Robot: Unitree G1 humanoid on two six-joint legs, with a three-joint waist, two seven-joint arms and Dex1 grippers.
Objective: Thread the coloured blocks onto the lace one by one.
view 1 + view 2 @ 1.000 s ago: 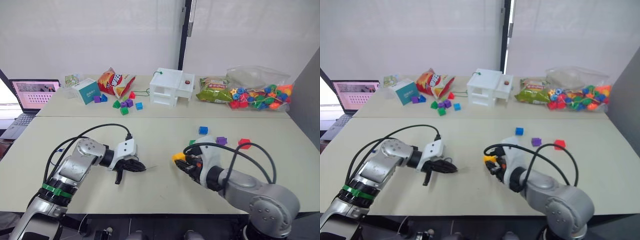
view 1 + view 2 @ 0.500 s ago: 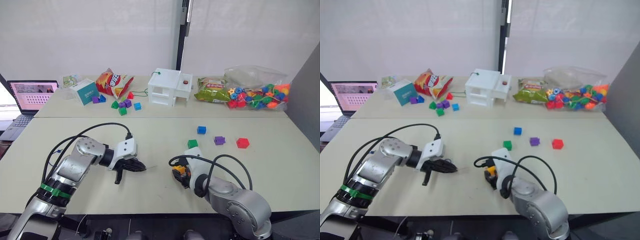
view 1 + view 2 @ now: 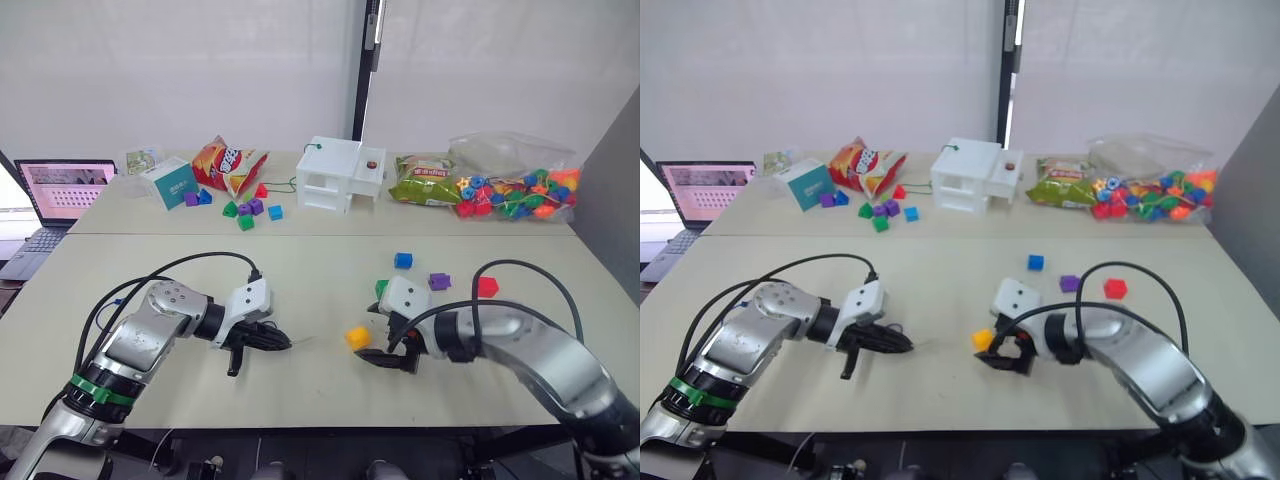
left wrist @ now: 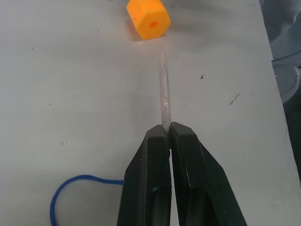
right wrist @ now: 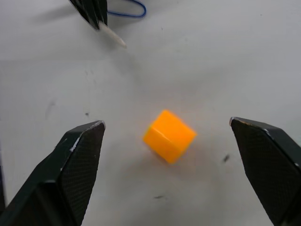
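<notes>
**Lace tip lined up on the orange bead, nothing threaded**

The left gripper has its fingers pinched tight on the thin blue lace right where the pale stiff tip begins. The tip sticks straight out past the fingers, its long axis aimed at the yellow-orange plastic bead block. That block lies free on the pale counter with its hole facing back toward the tip, but there's a clear gap between them. Behind the fingers the rest of the lace curls in a loop on the counter.

The right gripper has its fingers spread wide, with the orange block on the counter between them and touching neither.

The other blocks are loose on the counter just beyond the right arm: blue plastic cube, purple cube, red cube, and a green cube partly hidden by the wrist.

At the far side of the counter there's a clear bag of colourful round beads, a white house-shaped box with a green cord beside it, a red snack bag, a green snack bag, a teal box and a scatter of small blocks. An open laptop sits off to the left. Nothing lies in the gap between tip and orange block.
</notes>
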